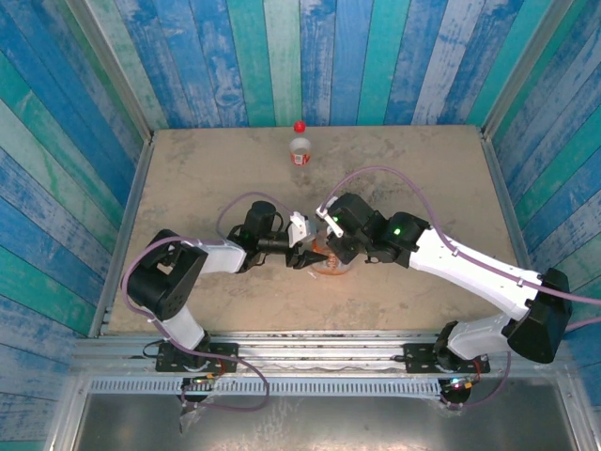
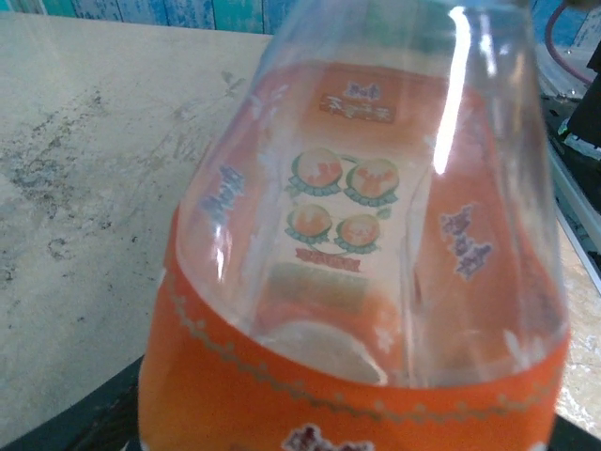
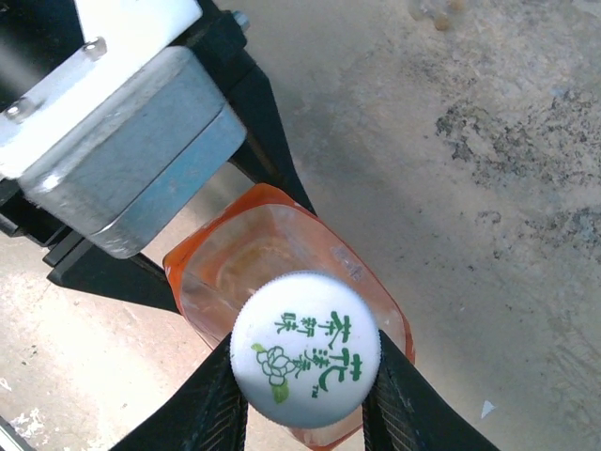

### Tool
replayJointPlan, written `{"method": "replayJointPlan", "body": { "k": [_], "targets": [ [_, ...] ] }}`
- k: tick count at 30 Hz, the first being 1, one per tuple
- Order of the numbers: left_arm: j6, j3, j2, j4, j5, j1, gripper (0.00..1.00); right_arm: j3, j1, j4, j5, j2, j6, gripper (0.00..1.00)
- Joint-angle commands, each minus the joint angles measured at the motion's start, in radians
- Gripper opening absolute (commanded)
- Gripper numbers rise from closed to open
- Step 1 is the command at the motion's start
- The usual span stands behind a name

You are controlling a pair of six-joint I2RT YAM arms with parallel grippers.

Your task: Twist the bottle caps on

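- Standing upright near the middle of the table [image 1: 207, 178], the orange bottle [image 1: 329, 266] is hemmed in on both sides in the top view. The left gripper [image 1: 305, 254] reaches in from the left and the right gripper [image 1: 331, 250] from the right, and the two between them cover most of the bottle.
- The right wrist view looks straight down on what the top view hides. The white cap [image 3: 305, 349], printed in green, sits on the bottle's neck. The right gripper's dark fingers [image 3: 221, 404] press on its rim from two opposite sides, clamped on it. How far the cap is threaded on cannot be told.
- That same view shows the left gripper's grey body, with its black fingers [image 3: 272, 141] slanting down to either side of the bottle's orange shoulder. Whether they squeeze the bottle or stand loose beside it cannot be told.
- The left wrist view gives the bottle's side at very close range. It has a clear upper wall, a label [image 2: 343, 202] with round fruit pictures seen through it, and an orange band with a pale dotted line lower down.
- The top view also takes in the far part of the table. The small bottle [image 1: 299, 150] stands there with the red cap [image 1: 300, 126] at its top, well apart from both grippers.
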Motion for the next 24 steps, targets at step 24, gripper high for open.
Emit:
{"method": "replayJointPlan", "body": {
  "k": [24],
  "targets": [
    [-0.12, -0.043, -0.004, 0.258, 0.101, 0.006, 0.66, -0.066, -0.018, 0.03, -0.092, -0.037, 0.002, 0.35]
  ]
}}
